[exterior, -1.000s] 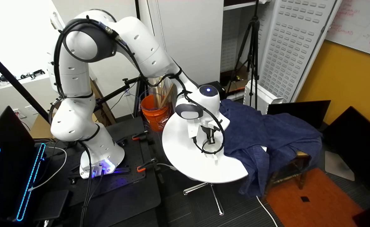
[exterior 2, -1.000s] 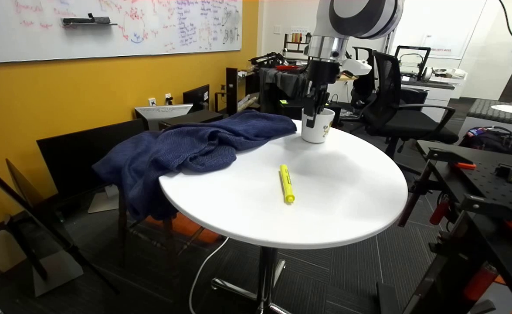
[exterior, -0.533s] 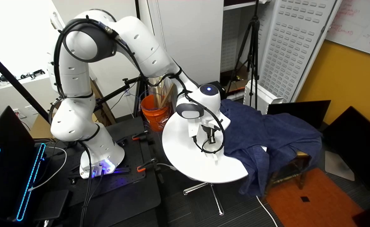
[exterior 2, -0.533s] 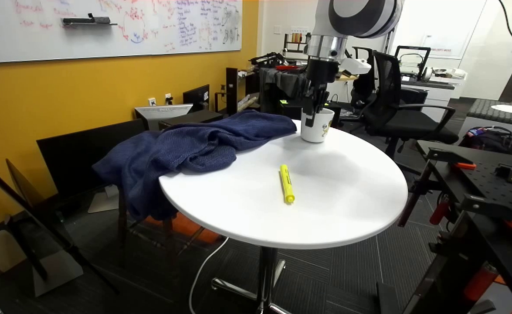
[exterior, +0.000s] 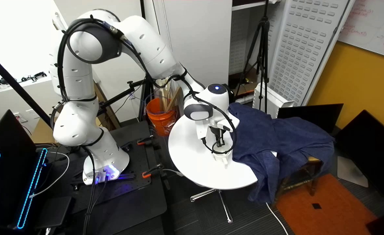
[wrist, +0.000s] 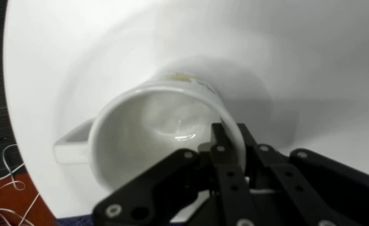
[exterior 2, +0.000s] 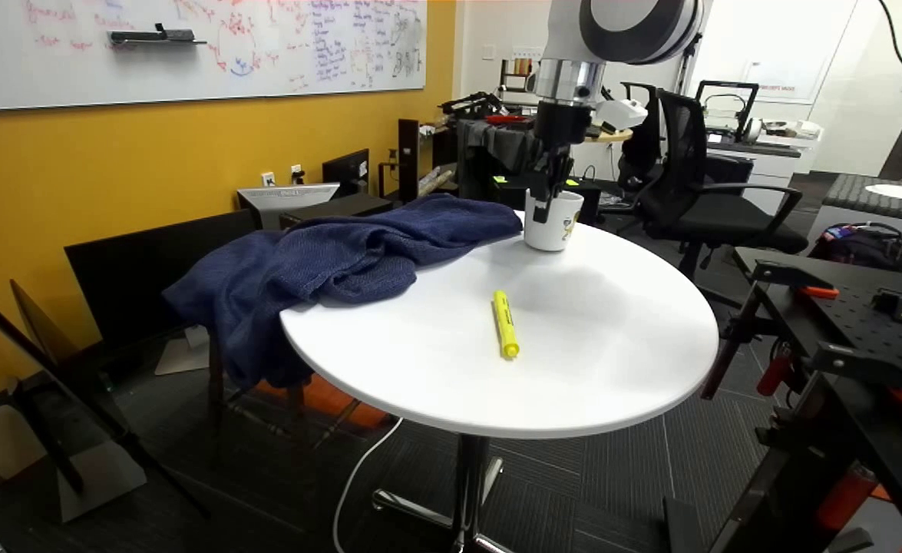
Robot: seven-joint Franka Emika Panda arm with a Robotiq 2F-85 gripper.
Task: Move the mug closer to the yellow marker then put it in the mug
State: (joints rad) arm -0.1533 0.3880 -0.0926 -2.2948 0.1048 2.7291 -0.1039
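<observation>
Mug point(wrist: 153, 131) looks upright, on or just over the white desk point(exterior 2: 604, 369), close by the tip of the navy cloth point(exterior 2: 328, 257), with the fingers point(wrist: 223, 157) pinching its wall at the rim, one inside, one outside. Such a grip probably suits something too wide to span comfortably, and it takes up little of the mouth, which must later receive the yellow marker point(exterior 2: 505, 324); the handle point(wrist: 71, 152), roughly opposite the pinch, is out of the way. That marker lies flat and untouched, apart from the cloth and out towards the desk's middle, so bringing the mug to it seems the step in hand, with a good stretch to go. Whether the mug's base touches the desk or is slightly lifted cannot be told, nor how deep the inner finger reaches. The mug's print is blurred in the wrist view. In an exterior view the arm point(exterior: 149, 42) hides part of the mug, and perhaps the marker too, which does not show there; the wrist view leaves it out as well. Past the desk, the cloth covers most of a wooden chair point(exterior: 314, 159).
</observation>
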